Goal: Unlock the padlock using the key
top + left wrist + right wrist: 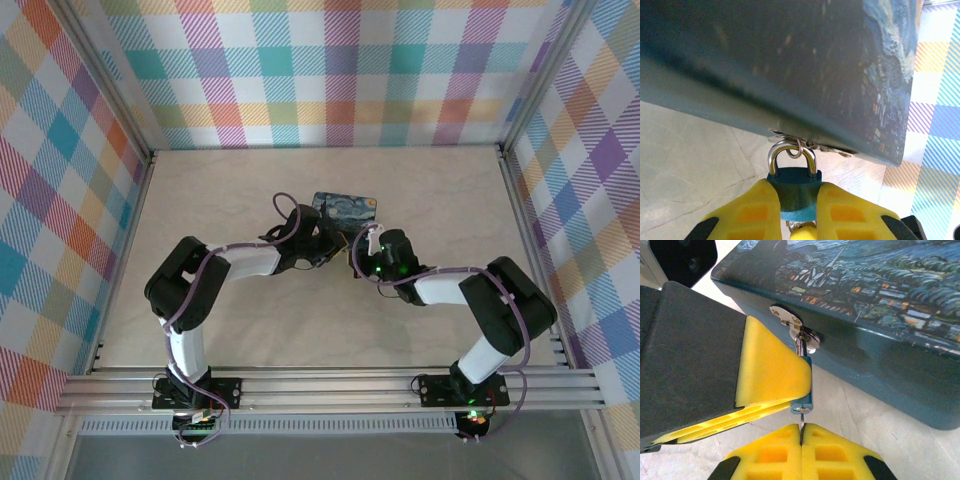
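The padlock (792,192) hangs from the metal hasp (805,146) on the near side wall of the painted tin box (345,205), which sits near the middle of the table (690,165). It is tiny, with a plain blue body and a bright silvery shackle (791,155). The shackle loops through the hasp ring, and both of its legs run down into the body. In the left wrist view the body sits upright below the tin's dark teal wall.

The left gripper (799,199) is clamped on the padlock, its yellow padded fingers (760,205) pressing the body from either side. Only the upper part of the body and the shackle stand clear above them.

In the right wrist view the padlock shows edge-on as a narrow blue strip (805,395) along the tip of the left gripper's large yellow finger. The right gripper (801,439) is just below it. Its two yellow fingers are pressed together on the key (802,419), a thin dark-grey sliver standing straight up from the seam between them. The key's upper end meets the underside of the padlock body; how far it goes in cannot be told.

From above, the two arms meet at the tin's near side, the left arm from the left and the right arm from the right.
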